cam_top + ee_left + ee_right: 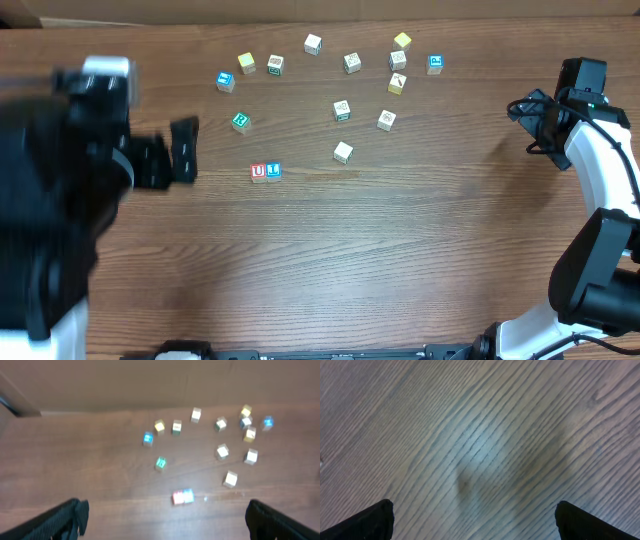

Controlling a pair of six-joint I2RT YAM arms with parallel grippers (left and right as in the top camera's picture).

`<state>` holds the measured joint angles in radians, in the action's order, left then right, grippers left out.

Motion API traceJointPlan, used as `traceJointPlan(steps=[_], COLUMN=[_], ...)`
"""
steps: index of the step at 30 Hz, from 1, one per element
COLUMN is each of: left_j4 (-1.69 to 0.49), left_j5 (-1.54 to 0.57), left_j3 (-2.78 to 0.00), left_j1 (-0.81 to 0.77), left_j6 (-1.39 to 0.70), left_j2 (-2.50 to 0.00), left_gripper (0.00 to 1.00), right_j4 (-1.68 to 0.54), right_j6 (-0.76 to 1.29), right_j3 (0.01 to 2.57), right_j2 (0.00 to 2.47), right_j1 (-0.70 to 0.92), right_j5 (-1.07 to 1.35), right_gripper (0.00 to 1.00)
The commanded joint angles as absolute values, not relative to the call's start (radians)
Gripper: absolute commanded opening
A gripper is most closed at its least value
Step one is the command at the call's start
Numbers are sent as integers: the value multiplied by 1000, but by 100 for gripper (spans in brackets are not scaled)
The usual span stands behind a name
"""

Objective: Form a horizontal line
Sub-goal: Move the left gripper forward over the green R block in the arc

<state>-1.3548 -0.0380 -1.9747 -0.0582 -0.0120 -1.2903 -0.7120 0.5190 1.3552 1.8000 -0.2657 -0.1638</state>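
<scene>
Red U cube (259, 172) touching blue-letter cube (274, 171); green-letter cube (240, 121) apart.

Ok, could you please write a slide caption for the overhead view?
Overhead view: a touching pair of letter cubes starts the row, other cubes scattered beyond, left claw open high above the table.

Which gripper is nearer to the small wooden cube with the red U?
Left. The left gripper is nearer to the red U wooden cube; the right gripper is far off.

Dark wood-grain tabletop (400, 270), plain tan board (125, 382) along its far edge, soft even light.
</scene>
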Motion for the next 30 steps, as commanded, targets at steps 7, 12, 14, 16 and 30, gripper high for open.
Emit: traceJointPlan(steps=[7,12,14,16,30], left_j4=[-1438,-1444,-1471,-1507,-1388], left_j5=[-102,-119,-125,-124,-94], left_j3=[-2234,-2234,-2233,-2232,-2180], left_j1=[-53,-53,-53,-56,-73], left_j6=[-22,-22,-32,-38,75], left_j2=[-1705,-1840,-1892,-1947,-2329], left_gripper=[99,27,18,16,52], right_j4=[-710,-710,-710,-710,-710], right_j6=[515,515,515,515,515], right_j3=[1368,1368,1368,1368,1368], right_j2=[1784,1784,1784,1784,1784], right_j1=[-266,-266,-266,-266,-266], right_j5=[-176,-176,-176,-176,-176], right_gripper=[100,100,100,100,100])
